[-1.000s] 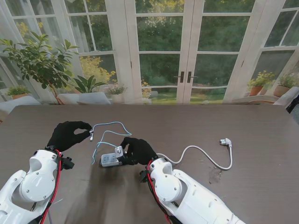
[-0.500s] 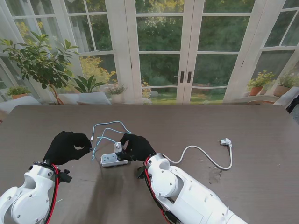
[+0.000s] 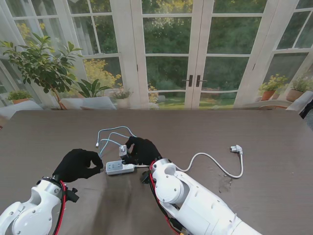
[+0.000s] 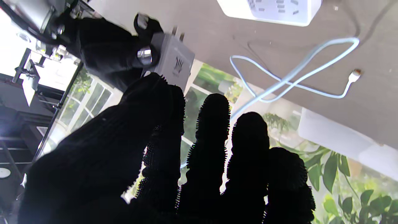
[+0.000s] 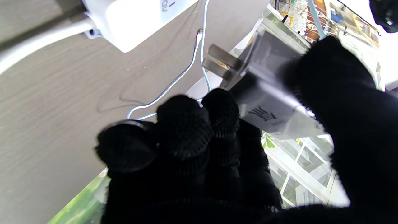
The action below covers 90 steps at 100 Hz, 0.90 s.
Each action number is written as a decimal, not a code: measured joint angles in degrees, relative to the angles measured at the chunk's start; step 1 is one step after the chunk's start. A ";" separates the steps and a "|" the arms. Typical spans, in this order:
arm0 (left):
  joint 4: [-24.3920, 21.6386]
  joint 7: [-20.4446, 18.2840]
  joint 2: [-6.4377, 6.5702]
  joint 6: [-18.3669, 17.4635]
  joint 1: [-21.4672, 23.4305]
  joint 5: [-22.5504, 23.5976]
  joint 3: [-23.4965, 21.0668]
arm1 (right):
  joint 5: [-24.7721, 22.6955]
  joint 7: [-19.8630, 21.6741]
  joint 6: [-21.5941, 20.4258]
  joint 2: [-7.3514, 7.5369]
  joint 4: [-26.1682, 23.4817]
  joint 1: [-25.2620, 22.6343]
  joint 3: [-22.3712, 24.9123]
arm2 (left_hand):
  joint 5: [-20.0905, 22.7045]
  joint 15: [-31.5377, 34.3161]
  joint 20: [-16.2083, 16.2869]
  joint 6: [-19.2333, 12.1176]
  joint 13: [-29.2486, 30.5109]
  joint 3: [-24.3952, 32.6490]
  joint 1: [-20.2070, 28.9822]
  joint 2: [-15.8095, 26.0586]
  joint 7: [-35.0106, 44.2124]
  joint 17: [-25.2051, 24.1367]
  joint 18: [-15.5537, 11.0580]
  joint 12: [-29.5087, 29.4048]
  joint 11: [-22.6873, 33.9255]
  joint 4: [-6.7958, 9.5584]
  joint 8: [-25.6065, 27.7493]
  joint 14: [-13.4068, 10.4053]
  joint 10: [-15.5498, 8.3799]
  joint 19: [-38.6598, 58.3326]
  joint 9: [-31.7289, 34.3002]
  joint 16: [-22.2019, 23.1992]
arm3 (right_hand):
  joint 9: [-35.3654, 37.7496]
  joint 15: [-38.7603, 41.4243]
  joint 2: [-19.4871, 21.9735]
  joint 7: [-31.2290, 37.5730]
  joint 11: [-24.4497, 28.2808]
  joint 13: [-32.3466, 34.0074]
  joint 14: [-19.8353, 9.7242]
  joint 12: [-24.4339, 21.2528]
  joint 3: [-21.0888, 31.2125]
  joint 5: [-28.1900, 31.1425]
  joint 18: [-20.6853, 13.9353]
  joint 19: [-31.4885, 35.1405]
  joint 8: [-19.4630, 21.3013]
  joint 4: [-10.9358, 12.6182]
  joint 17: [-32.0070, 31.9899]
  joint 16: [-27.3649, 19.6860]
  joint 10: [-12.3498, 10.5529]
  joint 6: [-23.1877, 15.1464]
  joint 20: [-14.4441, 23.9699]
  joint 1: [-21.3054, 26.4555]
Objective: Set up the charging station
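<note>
1. We look across a dark brown wood-grain counter (image 3: 274,132) that fills the near half of the stand's view.
2. Behind it we see a wall of tall white-framed windows (image 3: 73,29) with double glass doors (image 3: 193,54) at the middle, two dark handles (image 3: 194,81) meeting at the seam.
3. Daylight comes in through the glass, soft and even; we see green trees and lawn outside.
4. On the left a leafy potted plant (image 3: 41,61) stands by the glass, with a smaller pot (image 3: 19,96) farther left.
5. On the right we see potted plants (image 3: 271,88) on a ledge.
6. A pale cushioned seat (image 3: 85,103) sits just beyond the counter's far edge.
</note>
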 measured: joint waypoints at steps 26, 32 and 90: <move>7.06 -0.78 0.38 0.74 -4.60 1.66 3.51 | -0.21 -0.42 0.76 0.00 -0.78 0.04 0.36 | -5.66 -11.27 0.00 2.93 -5.06 6.93 -7.59 1.20 -27.90 -3.05 -0.59 -16.15 -2.44 0.24 1.60 0.09 -0.04 -0.62 -9.69 -3.83 | 0.00 0.00 0.00 0.00 0.00 0.00 0.00 0.00 0.00 0.00 0.00 0.00 0.00 0.00 0.00 0.00 0.01 0.00 0.00 0.00; 8.63 -0.61 0.47 1.26 -5.80 3.95 4.13 | -0.21 -0.53 0.77 0.00 -0.87 0.08 0.39 | -9.42 -12.63 0.00 4.34 -6.71 7.19 -7.63 1.21 -32.72 -4.49 -0.89 -16.58 -3.16 0.24 0.51 0.23 -0.04 -1.36 -12.12 -3.93 | 0.00 0.00 0.00 0.00 0.00 0.00 0.00 0.00 0.00 0.01 0.00 0.00 0.00 0.00 0.00 0.00 0.03 0.00 0.00 0.00; 20.36 -2.89 2.01 1.86 -15.26 7.13 10.07 | -0.04 -0.46 0.45 -0.07 -0.58 0.35 0.41 | -21.94 -19.87 -3.12 2.21 -17.06 7.20 -9.80 1.83 -38.46 -14.19 -3.31 -20.63 -7.04 1.34 -4.73 -0.36 -1.16 -7.61 -27.01 -6.95 | 0.00 0.01 0.03 0.00 0.00 0.00 0.09 -0.04 0.00 0.01 0.00 0.00 0.00 0.00 0.01 0.00 0.12 0.00 0.00 0.00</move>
